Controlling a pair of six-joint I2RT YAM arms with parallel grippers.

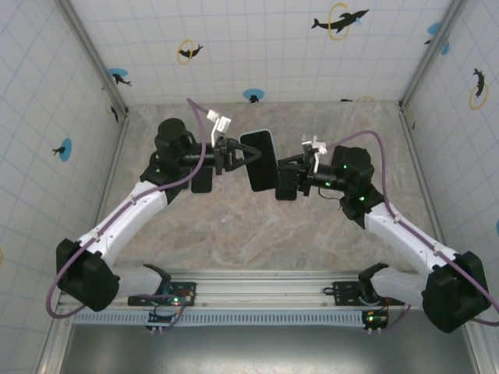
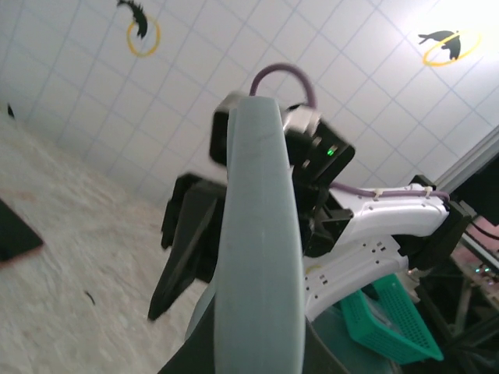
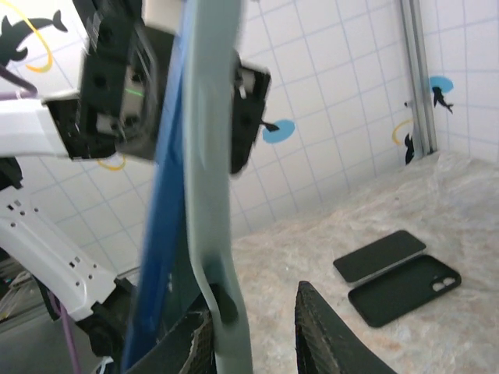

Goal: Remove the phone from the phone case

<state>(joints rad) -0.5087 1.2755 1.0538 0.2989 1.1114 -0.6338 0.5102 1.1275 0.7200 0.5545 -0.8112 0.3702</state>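
arms (image 1: 117, 224) white/black | left gripper (image 1: 240, 155) black | cables (image 1: 53, 288) purple | LEDs (image 1: 343, 167) green

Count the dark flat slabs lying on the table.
2. In the right wrist view they lie side by side on the table: the farther slab and the nearer slab. Others may be hidden.

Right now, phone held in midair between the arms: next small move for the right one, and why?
Probably close the right gripper on the case: it sits between the fingers with a gap on one side, while the left gripper pinches the other side.
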